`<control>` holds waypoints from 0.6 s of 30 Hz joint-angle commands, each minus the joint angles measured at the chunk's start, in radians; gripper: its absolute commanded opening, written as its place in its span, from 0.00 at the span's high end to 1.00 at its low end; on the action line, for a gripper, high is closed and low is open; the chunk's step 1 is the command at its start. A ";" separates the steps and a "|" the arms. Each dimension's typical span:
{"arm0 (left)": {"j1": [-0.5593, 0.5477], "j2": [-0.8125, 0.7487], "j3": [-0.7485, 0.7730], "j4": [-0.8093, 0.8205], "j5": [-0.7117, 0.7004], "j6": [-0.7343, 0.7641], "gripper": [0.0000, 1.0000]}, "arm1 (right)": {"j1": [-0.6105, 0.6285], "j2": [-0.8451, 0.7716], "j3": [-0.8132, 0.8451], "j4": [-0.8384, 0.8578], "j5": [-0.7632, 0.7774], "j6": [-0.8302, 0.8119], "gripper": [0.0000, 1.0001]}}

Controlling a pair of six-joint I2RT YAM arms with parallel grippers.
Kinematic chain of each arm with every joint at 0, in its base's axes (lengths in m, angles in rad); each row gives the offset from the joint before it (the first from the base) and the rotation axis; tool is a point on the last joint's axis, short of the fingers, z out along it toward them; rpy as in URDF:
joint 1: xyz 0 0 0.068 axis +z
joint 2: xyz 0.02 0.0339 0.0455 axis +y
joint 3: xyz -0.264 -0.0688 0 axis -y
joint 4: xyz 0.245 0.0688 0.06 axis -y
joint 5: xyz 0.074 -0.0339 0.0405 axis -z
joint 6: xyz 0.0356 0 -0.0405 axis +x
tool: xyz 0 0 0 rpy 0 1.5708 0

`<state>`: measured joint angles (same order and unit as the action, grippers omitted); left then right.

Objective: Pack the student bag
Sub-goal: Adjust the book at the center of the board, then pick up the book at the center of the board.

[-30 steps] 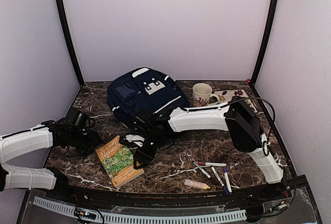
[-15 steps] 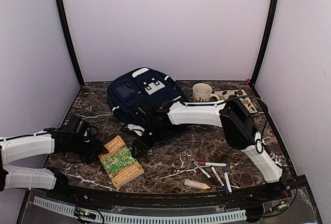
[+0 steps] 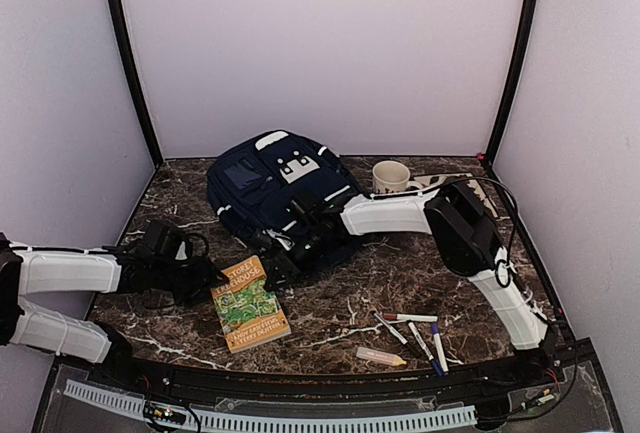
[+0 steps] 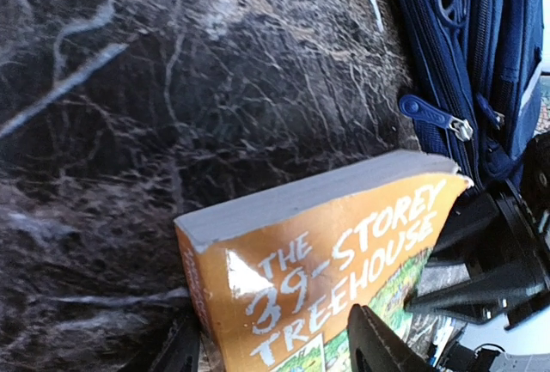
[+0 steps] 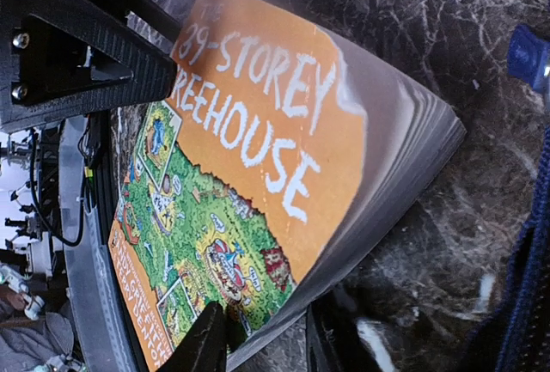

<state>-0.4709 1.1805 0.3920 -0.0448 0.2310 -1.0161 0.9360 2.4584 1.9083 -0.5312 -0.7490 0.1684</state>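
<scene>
The student bag [image 3: 275, 193] is seen lying at the back middle of the marble table [image 3: 340, 298], its front face turned up. Across its near side the right arm is stretched: from the near right corner it is raised to a sharp elbow and then laid out leftward, so that the right gripper [image 3: 280, 258] is brought down just in front of the bag at the far corner of an orange book [image 3: 250, 305]. The left arm is held low, reaching in from the left edge, and the left gripper [image 3: 205, 281] is set against the book's left side. From above, the fingers of both grippers are hidden in dark shapes. By the left wrist view the left fingers [image 4: 378, 346] are shown parted around the spine end of the book, one over the cover. A blue zip pull [image 4: 434, 114] on the bag's side is also shown. By the right wrist view the right fingers [image 5: 206, 338] are shown astride the book's page edge, with the left gripper at the title corner. Whether either pair is clamped on the book cannot be told. A mug [image 3: 390, 179] is stood to the bag's right, and markers [image 3: 412, 328] are scattered near the front right.
</scene>
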 commanded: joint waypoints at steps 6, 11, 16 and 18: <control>-0.011 -0.092 -0.092 -0.045 0.081 -0.047 0.36 | -0.051 0.109 -0.146 -0.017 0.131 0.043 0.74; -0.015 -0.137 -0.134 -0.079 0.134 -0.097 0.36 | -0.050 0.143 -0.154 -0.029 0.148 0.038 0.78; -0.015 -0.122 -0.236 0.130 0.144 -0.181 0.36 | -0.050 0.192 -0.143 -0.042 0.151 0.055 0.82; -0.017 -0.069 -0.249 0.208 0.167 -0.189 0.36 | -0.051 0.204 -0.146 -0.044 0.162 0.054 0.83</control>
<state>-0.4774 1.0233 0.2131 0.0822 0.3618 -1.1469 0.8963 2.4775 1.8439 -0.4183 -0.8562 0.2249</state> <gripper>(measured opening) 0.639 0.179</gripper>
